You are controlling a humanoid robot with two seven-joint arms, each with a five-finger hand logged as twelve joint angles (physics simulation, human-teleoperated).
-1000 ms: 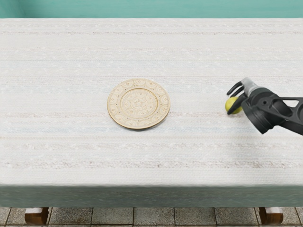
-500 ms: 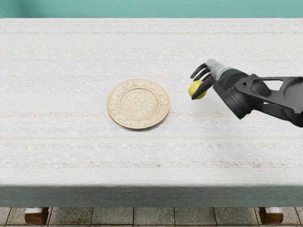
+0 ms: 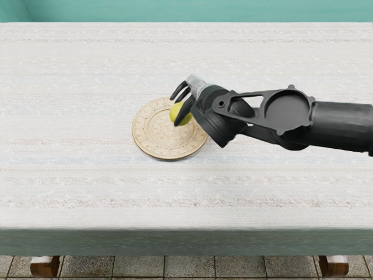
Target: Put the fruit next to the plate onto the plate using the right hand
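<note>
while the right hand (image 3: 187,100) hangs over the plate (image 3: 145,139), the fruit (image 3: 180,113) is not let go yet.
its dark fingers (image 3: 177,92) are curled tight round the small yellow fruit, which is above the right side of the round plate on the pale tabletop (image 3: 87,64); i cannot tell if they touch. the carry looks done. setting it down and opening the fingers is left.

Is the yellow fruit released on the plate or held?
Held: the right hand wraps the fruit over the plate; whether it touches, cannot tell.
</note>
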